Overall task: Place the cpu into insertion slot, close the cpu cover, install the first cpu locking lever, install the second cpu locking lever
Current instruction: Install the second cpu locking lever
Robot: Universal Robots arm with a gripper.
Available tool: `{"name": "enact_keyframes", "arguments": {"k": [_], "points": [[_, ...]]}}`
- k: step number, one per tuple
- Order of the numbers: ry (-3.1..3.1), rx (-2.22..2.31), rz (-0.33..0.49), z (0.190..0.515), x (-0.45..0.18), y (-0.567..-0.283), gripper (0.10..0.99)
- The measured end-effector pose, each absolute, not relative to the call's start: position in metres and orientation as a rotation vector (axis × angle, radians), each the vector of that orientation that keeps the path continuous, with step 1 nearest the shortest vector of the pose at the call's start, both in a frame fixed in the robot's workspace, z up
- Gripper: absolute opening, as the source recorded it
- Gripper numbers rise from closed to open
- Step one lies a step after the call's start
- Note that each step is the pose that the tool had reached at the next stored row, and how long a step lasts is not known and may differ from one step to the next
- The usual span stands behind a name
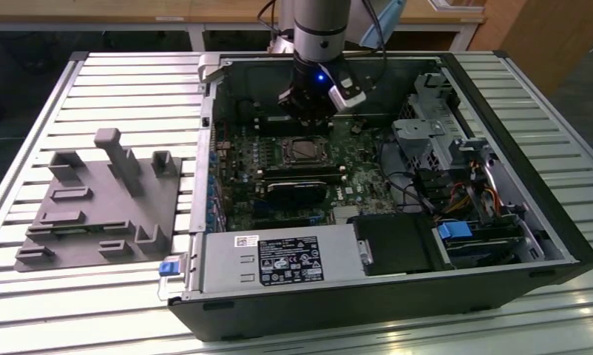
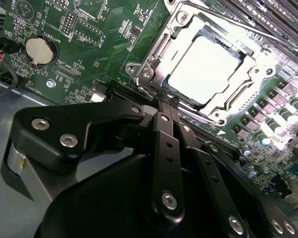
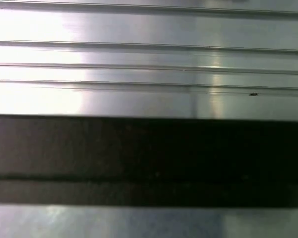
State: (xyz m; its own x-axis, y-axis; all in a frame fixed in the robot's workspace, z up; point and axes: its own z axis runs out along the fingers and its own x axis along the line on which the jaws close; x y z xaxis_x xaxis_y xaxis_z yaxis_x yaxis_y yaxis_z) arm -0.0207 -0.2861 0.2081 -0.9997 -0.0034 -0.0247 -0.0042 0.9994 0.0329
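I have the gripper (image 2: 164, 101) hanging low inside the open computer case (image 1: 533, 222), just beyond the far edge of the insertion slot (image 1: 305, 151) on the green motherboard (image 2: 54, 29). In the second wrist view its two fingertips are pressed together and pinch nothing, their tips just beside the socket's metal frame. The cpu (image 2: 203, 69) already lies in the slot, its silver top bright under the light, and the cpu cover (image 2: 248, 79) looks folded down flat around it, the chip showing through the square window. So I judge the first two steps done and the lever work in hand (which of the two levers, I cannot say for sure). A thin metal rod (image 2: 268, 37) runs along one side of the frame; whether it is latched under its hook I cannot tell. What the move ahead calls for, in my judgement, is a firm downward push with the closed tips on a lever's free end, then a sideways tuck under the retaining tab, keeping clear of the memory slots (image 2: 268, 10) and the small capacitors (image 2: 273, 124) close by. The grey fixture (image 1: 99, 207) lies on the slatted tabletop (image 1: 119, 81), at the exterior view's left, well apart from the case.
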Motion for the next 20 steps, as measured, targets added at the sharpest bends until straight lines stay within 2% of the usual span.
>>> {"name": "enact_keyframes", "arguments": {"k": [20], "points": [[3.116,-0.006,0.051,0.2113,-0.0207,-0.2924,0.106]]}}
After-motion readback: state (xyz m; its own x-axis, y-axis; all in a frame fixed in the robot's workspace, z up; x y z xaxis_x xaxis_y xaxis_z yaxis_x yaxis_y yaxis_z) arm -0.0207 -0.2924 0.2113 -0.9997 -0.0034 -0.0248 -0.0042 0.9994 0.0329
